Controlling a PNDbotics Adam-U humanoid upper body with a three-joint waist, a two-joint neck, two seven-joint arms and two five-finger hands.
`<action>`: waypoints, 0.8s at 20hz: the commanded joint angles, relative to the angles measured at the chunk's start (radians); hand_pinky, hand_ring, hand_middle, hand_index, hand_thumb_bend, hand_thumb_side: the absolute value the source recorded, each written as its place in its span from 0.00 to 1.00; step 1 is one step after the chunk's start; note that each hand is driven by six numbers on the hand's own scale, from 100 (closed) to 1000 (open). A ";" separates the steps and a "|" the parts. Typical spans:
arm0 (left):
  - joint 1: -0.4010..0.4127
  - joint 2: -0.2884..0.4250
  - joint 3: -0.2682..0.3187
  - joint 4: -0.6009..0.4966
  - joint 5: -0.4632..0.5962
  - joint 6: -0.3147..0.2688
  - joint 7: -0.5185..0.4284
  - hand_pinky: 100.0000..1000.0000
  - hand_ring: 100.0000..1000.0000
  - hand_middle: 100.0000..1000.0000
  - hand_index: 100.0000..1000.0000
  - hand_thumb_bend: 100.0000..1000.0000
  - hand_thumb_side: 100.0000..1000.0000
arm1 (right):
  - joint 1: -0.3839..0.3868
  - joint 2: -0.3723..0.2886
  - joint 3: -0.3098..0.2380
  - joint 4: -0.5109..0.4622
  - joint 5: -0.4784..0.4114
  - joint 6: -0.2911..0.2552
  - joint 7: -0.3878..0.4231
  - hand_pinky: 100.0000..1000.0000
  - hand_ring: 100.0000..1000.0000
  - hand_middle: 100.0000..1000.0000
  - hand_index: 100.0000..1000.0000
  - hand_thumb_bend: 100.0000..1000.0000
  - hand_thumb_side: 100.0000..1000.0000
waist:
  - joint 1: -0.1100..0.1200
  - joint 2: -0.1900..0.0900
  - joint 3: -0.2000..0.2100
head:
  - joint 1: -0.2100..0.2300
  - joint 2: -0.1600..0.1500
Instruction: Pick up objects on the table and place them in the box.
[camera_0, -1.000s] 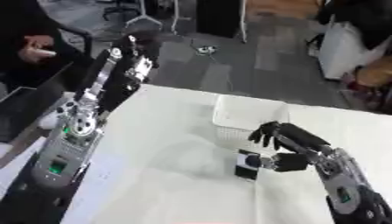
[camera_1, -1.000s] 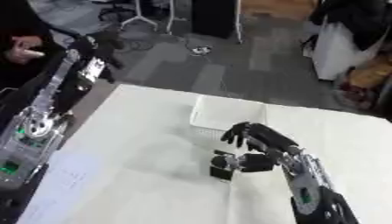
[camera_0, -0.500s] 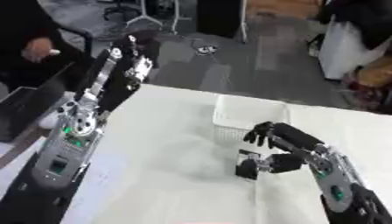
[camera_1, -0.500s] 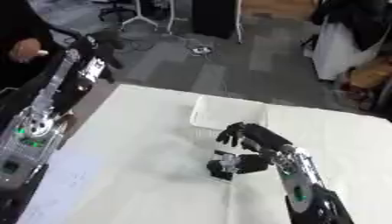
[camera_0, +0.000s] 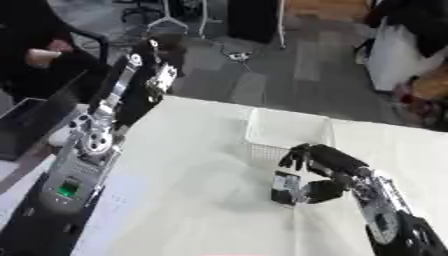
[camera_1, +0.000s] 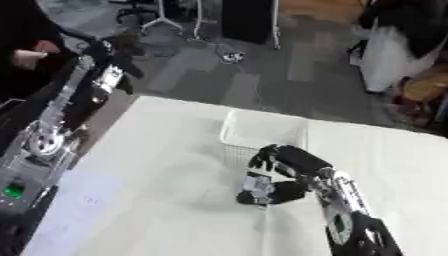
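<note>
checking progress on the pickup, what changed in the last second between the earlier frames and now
Little changed. The right hand stays half open at the small dark object beside the white box, not yet closed on it. The left hand stays raised past the table's far edge.

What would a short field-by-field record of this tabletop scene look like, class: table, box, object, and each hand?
table: white table
box: white mesh box, open top, at the table's far side
object: small dark block, just in front of the box
right hand: half open at the block
left hand: raised beyond the table's far left edge, holding nothing that shows
</note>
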 joint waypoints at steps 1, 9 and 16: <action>-0.019 0.015 0.008 -0.015 0.000 0.001 -0.001 0.30 0.53 0.65 0.84 0.07 0.87 | -0.024 0.000 -0.008 -0.002 0.030 -0.001 -0.017 0.52 0.61 0.64 0.77 0.88 1.00 | 0.005 -0.009 0.001 | 0.008 0.000; -0.018 0.015 0.008 -0.015 -0.001 0.001 -0.002 0.30 0.53 0.65 0.84 0.07 0.87 | -0.026 -0.003 -0.017 0.019 0.092 0.008 -0.046 0.58 0.64 0.66 0.77 0.85 1.00 | 0.004 -0.010 0.000 | 0.009 -0.002; -0.017 0.015 0.008 -0.015 -0.001 0.000 -0.002 0.29 0.53 0.65 0.84 0.07 0.87 | -0.025 -0.005 -0.029 0.034 0.145 0.021 -0.063 0.62 0.66 0.67 0.79 0.85 1.00 | 0.005 -0.009 -0.002 | 0.011 -0.004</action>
